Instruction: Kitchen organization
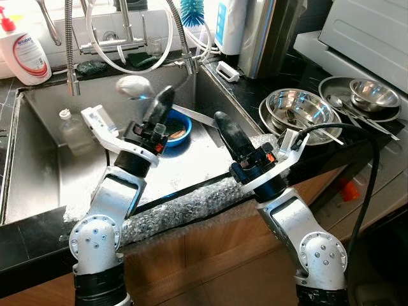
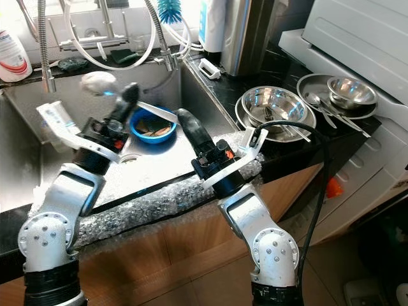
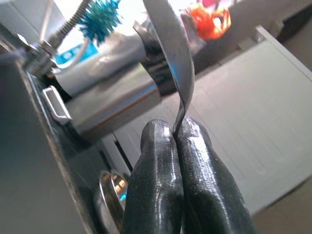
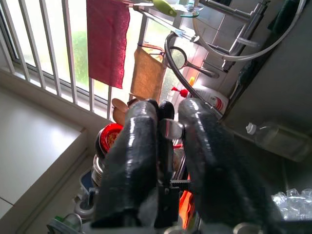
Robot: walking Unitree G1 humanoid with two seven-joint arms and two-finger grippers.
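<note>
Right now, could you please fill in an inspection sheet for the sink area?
Surface: steel sink, black counter, bubble wrap along the front edge.
Job's things: ladle, blue bowl, steel bowls on the right counter.
Clutter: plastic bottle in sink, soap bottle, brush.
Grippers: left gripper shut on ladle handle; right gripper over the sink edge.
Cables: black cable beside right arm.
Surroundings: white appliance.

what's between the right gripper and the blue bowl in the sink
The flat metal handle of the utensil pinched by the left gripper crosses there, above bare sink floor, between the right gripper and blue bowl; head views.
</note>
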